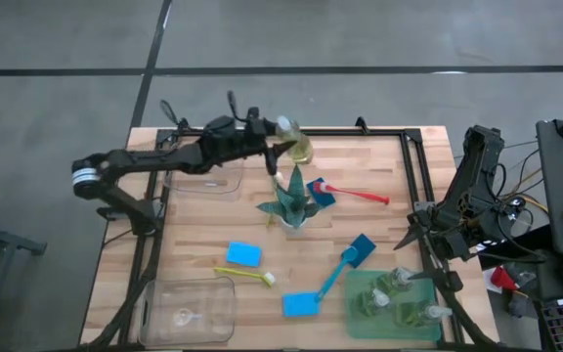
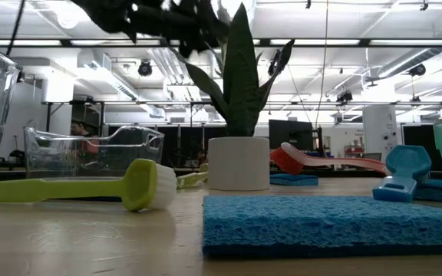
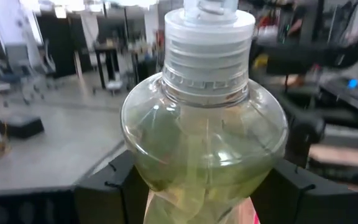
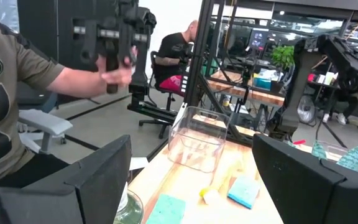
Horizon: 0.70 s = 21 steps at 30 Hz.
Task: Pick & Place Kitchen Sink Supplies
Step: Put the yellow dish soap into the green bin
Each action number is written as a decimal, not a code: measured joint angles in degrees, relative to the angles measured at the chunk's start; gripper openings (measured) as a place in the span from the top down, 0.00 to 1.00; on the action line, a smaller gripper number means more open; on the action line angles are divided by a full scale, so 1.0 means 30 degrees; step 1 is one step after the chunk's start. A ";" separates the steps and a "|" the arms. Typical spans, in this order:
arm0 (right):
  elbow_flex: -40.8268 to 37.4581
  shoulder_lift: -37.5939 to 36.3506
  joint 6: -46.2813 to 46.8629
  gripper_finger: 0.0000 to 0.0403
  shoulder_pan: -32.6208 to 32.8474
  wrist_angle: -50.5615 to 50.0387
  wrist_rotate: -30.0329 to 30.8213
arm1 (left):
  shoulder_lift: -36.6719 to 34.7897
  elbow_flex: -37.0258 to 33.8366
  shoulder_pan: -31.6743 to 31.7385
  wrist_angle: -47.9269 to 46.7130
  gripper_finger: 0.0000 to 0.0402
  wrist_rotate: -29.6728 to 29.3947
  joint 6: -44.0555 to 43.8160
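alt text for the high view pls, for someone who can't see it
Seen from above, the left gripper holds a clear pump bottle at the wooden table's far edge. A potted plant, blue sponges and brushes lie mid-table; the right gripper waits open beside a green tray of bottles.

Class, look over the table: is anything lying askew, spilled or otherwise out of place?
Nothing is spilled or damaged. The odd one is a pump bottle held by the left gripper near the table's far edge, while the other bottles sit in the green tray. Sponges and brushes lie scattered at angles.
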 joint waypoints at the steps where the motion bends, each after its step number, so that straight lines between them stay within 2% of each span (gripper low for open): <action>1: -0.0005 0.0000 0.0014 0.19 0.0001 -0.0003 0.0000 | -0.0426 0.0000 -0.0051 -0.0006 0.46 0.0000 0.0000; 4: -0.0005 0.0000 -0.0002 0.19 0.0001 -0.0003 0.0000 | -0.1630 0.0000 -0.0268 0.0000 0.46 0.0542 -0.0007; 10: -0.0012 -0.0007 -0.0020 0.19 -0.0005 -0.0003 0.0000 | -0.3330 0.0492 -0.1161 0.0116 0.46 0.3106 -0.0575; 21: 0.0017 -0.0007 -0.0097 0.19 -0.0005 0.0005 0.0015 | -0.3302 0.1253 -0.5054 0.0104 0.46 0.4430 -0.0415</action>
